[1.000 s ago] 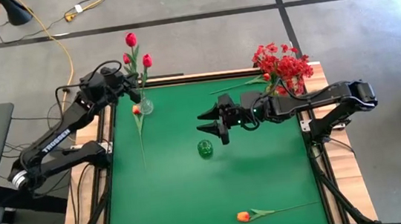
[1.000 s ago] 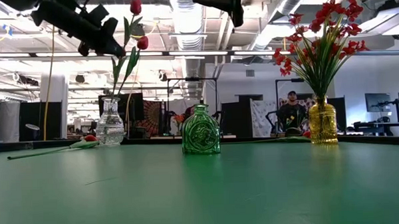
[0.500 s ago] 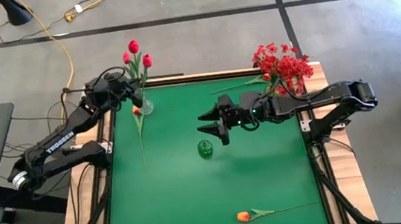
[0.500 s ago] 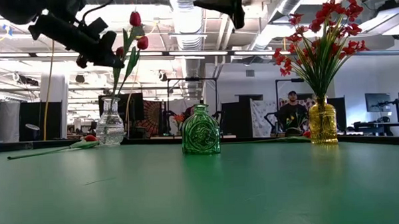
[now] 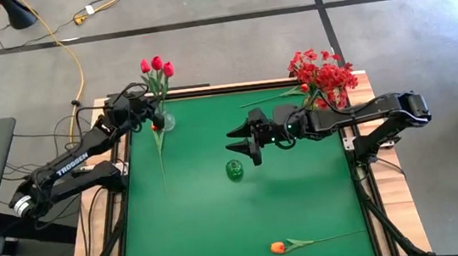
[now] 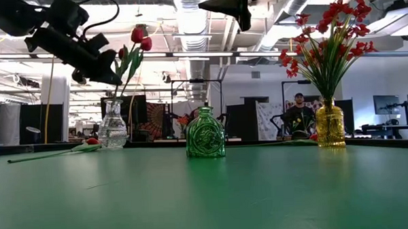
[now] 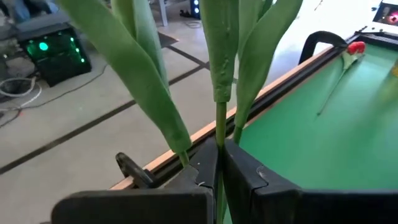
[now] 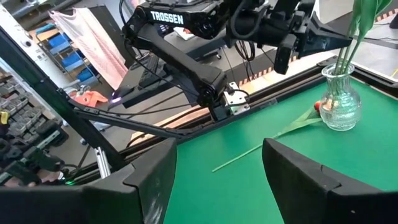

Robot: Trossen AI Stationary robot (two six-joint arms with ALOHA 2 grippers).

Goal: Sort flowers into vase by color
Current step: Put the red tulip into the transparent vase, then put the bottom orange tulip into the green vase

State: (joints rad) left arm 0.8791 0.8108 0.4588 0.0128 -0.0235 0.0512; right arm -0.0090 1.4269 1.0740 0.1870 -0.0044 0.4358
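Overhead first: the left gripper [image 5: 149, 112] sits at the far left corner of the green table [image 5: 222, 222], its fingers pinching a red tulip stem [image 5: 158, 77] above the clear glass vase [image 5: 165, 122], presumably so the stem can be fed down the narrow neck beside the two red tulips standing there. Another red tulip [image 5: 158, 140] lies flat on the table just beside that vase, an orange tulip [image 5: 280, 247] lies near the front edge, and a small green vase [image 5: 234, 170] stands empty mid-table. The right gripper [image 5: 246, 141] hangs over the table centre, fingers spread, holding nothing. Red blossom sprays [image 5: 323, 71] fill the yellow vase at the far right; that vase is hidden beneath them.

Low view: the tulip [image 6: 138, 34] slants over the clear vase [image 6: 112, 124]; whether its stem end has entered the neck is hard to make out. The yellow vase [image 6: 329, 126] holds its spray upright.

Left wrist view: the dark fingers [image 7: 245, 174] press together on the thin stem [image 7: 221, 127], leaves fanning out past them; the blossom is cut off.

Right wrist view: the spread fingers [image 8: 298, 177] frame only part of the lying tulip's stem; the clear vase [image 8: 341, 106] stands off to the upper right.
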